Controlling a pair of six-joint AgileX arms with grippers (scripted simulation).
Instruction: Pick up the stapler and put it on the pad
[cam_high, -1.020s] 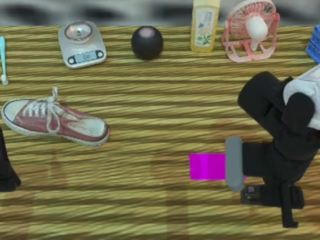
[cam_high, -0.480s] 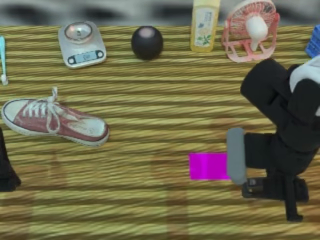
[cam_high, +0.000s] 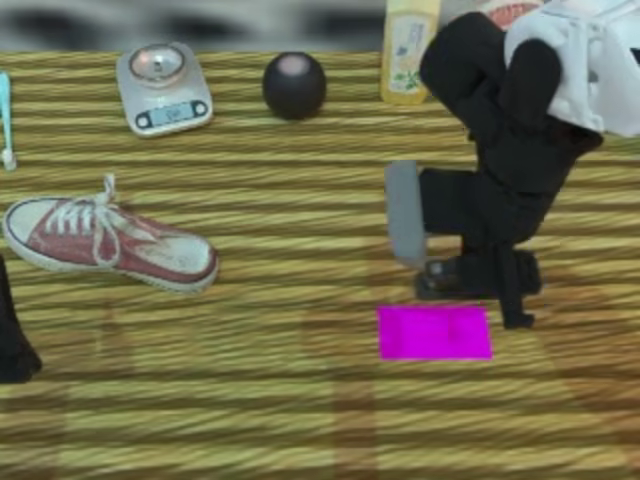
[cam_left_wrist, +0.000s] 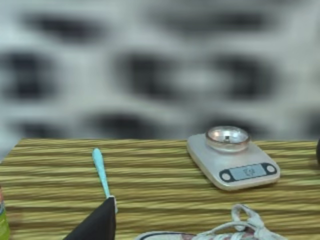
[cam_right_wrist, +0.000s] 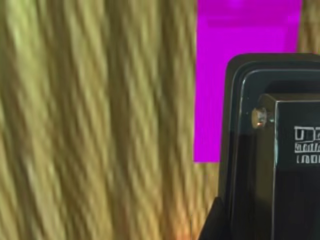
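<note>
The stapler (cam_high: 405, 213) hangs pinched in the right gripper (cam_high: 425, 215), its long axis running left to right, just beyond the middle and right of the pad's (cam_high: 434, 332) far edge and not over it. The pad lies bare, with open table on its left and near sides. The right wrist view shows the stapler's (cam_right_wrist: 272, 150) glossy black body beside the pad (cam_right_wrist: 240, 75). The left gripper (cam_high: 12, 340) is parked well left of the pad; I cannot tell its finger state.
</note>
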